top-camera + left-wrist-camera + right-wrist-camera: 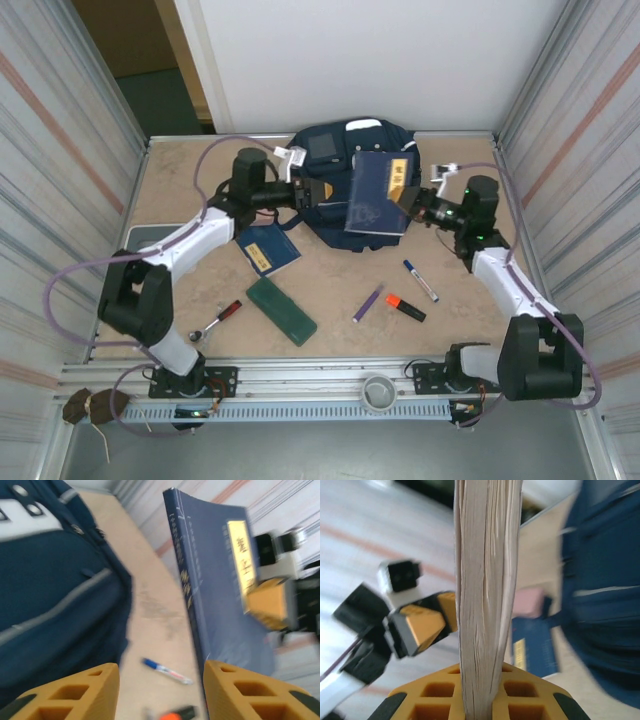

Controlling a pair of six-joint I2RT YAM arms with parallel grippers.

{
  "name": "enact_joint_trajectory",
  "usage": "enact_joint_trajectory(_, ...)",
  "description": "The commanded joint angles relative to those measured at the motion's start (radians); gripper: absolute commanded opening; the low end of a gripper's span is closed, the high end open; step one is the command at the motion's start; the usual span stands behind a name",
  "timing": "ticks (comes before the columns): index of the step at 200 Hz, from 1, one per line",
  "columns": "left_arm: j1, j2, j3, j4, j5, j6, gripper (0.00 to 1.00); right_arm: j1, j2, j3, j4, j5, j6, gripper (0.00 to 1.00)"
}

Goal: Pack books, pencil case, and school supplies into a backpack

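One dark-blue book (378, 195) with a yellow label hangs tilted in front of the navy backpack (340, 160). My right gripper (408, 198) is shut on its right edge; the page edges (487, 580) run up between the right gripper's (485, 700) jaws. My left gripper (320, 192) is just left of the book and open, with nothing between the fingers (75, 692); the book (220, 595) stands beside its right finger. A second book (270, 250) lies flat on the table. The green pencil case (282, 311), purple pen (368, 302), orange highlighter (405, 307) and white marker (421, 281) lie nearer the front.
A red-handled metal tool (218, 318) lies at the front left. Corrugated walls close in both sides of the table. The backpack (50, 590) lies beneath my left gripper (160, 690). The marker (167, 671) lies on bare table in front of the right gripper.
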Motion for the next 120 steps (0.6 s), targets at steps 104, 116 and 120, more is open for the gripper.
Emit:
enact_joint_trajectory(104, -0.22, 0.694, 0.878, -0.777, -0.539, 0.909, 0.76, -0.229, -0.128, 0.055, -0.5, 0.2, -0.297, 0.0)
enact_joint_trajectory(116, -0.22, 0.736, 0.918, -0.797, -0.57, 0.916, 0.75, -0.229, -0.132, 0.049, -0.503, 0.195, -0.3, 0.01)
enact_joint_trajectory(120, -0.22, 0.747, 0.93, -0.805, -0.575, 0.92, 0.75, -0.229, -0.135, 0.046, -0.504, 0.196, -0.301, 0.01)
